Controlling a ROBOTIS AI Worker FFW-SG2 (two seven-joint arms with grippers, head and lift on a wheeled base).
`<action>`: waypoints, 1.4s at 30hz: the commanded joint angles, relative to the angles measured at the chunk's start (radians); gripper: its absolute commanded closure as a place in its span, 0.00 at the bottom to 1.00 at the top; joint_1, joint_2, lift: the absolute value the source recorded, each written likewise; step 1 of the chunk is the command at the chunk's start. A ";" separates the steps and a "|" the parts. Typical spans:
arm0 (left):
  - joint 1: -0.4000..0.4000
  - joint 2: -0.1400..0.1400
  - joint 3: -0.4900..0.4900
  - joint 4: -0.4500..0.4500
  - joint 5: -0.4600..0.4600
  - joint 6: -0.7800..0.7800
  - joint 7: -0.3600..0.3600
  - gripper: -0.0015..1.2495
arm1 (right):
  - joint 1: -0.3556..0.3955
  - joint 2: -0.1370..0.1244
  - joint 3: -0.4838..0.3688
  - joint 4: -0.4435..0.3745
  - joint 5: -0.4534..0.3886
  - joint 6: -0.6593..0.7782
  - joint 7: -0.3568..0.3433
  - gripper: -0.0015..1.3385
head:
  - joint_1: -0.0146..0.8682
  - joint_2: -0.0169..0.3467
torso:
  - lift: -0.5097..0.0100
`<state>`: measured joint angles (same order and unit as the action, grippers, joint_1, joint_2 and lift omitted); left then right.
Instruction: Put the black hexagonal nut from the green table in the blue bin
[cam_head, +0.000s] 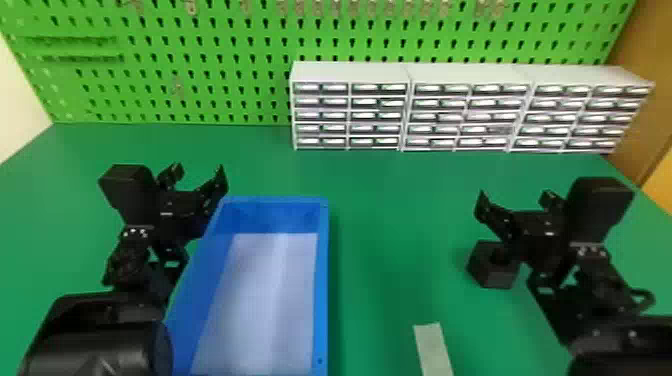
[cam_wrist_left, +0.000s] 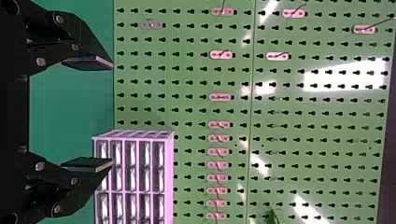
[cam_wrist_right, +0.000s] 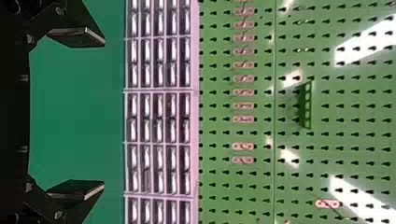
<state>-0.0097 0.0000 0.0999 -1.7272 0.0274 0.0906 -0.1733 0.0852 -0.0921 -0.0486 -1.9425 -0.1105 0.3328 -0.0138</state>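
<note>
In the head view, the nut (cam_head: 492, 277) sits on the right half of the table (cam_head: 390, 200), between the bin (cam_head: 324, 280) and the table's right edge. The bin stands left of the table's middle. A pale strip (cam_head: 432, 350) lies between them, nearer the robot. The drawers (cam_head: 350, 75) stand along the table's far edge, reaching its far right corner, in front of the pegboard (cam_head: 225, 60).

The left gripper (cam_head: 198, 175) is by the bin's far left corner. The right gripper (cam_head: 515, 200) overlaps the nut in the head view; whether they touch, I cannot tell from this angle.

The left wrist view shows the left gripper (cam_wrist_left: 112, 113) with jaws wide apart, and hooks (cam_wrist_left: 219, 125) on the pegboard. The right wrist view shows the right gripper (cam_wrist_right: 103, 114), its jaws also spread, and a green rack (cam_wrist_right: 306, 105) on the pegboard.
</note>
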 joint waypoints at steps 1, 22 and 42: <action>0.000 -0.003 -0.003 0.000 0.002 0.006 0.000 0.41 | -0.047 -0.003 -0.040 -0.003 -0.037 0.130 0.000 0.16 | 0.79 0.19 | 0.79; -0.004 -0.003 -0.005 0.000 0.002 0.006 0.000 0.41 | -0.199 -0.037 -0.119 0.017 -0.077 0.534 0.000 0.16 | 0.79 0.19 | 0.79; -0.007 -0.003 -0.006 0.000 -0.001 0.006 0.001 0.41 | -0.341 -0.063 -0.143 0.056 -0.104 0.861 0.000 0.16 | 0.79 0.19 | 0.79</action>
<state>-0.0168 0.0000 0.0938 -1.7273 0.0269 0.0966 -0.1718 -0.2316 -0.1532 -0.1901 -1.8944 -0.2137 1.1440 -0.0137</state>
